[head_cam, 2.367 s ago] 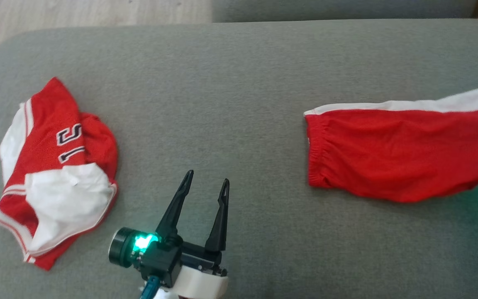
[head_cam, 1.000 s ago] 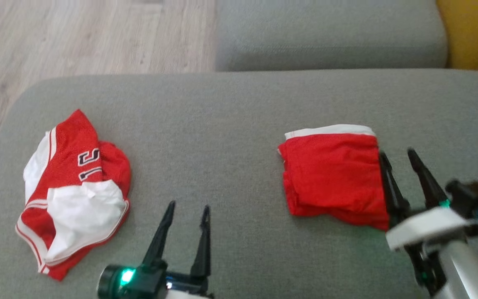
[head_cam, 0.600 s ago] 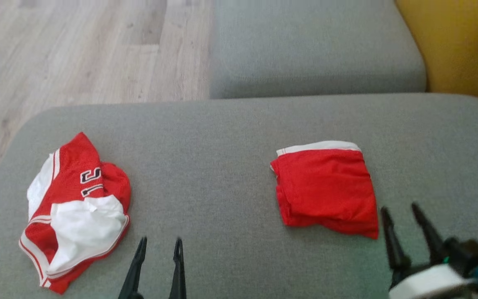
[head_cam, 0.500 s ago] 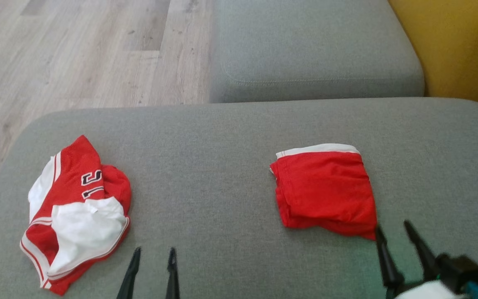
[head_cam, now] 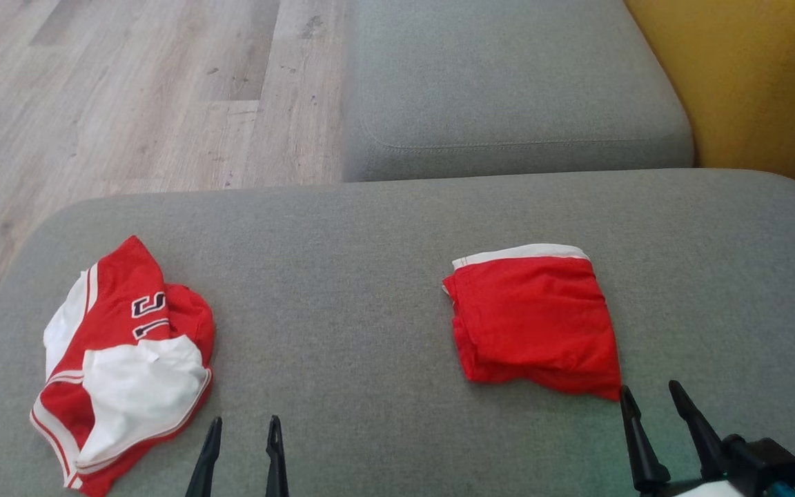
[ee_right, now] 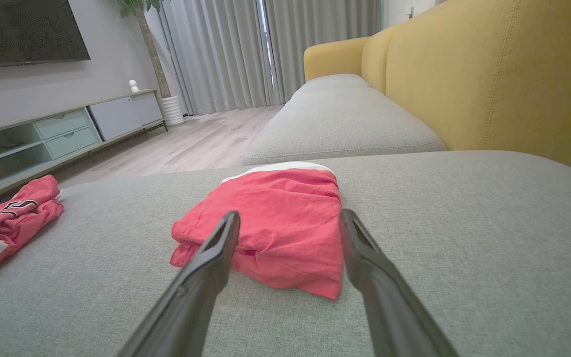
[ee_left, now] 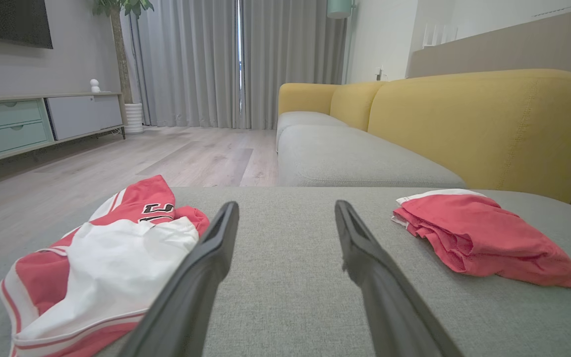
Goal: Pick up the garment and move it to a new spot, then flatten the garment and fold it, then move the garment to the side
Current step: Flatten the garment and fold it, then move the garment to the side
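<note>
While both arms sit low at the near edge of the grey cushion, the folded red garment lies on the cushion's right half. It is a compact packet with a white band along its far edge and its layered edges showing on the left side.

The right gripper has its two dark fingers spread apart with nothing between them. It points up toward the garment's near right corner. That corner tapers to a point just beside the gripper's left fingertip (whether the two actually touch cannot be told). In the right wrist view the garment lies just beyond the spread fingers, and its near edge falls between them.

The left gripper is likewise parted and empty. Its tips are over bare cushion, well apart from the garment. In the left wrist view only grey fabric shows between its fingers.

To the left of that gripper lies a crumpled red-and-white jersey. It is bunched up, with part of a black-and-white number showing on top. It sits well apart from the folded garment, near the cushion's left end.

Beyond the cushion are a second grey cushion, a yellow sofa back at the right and a wooden floor at the left.
</note>
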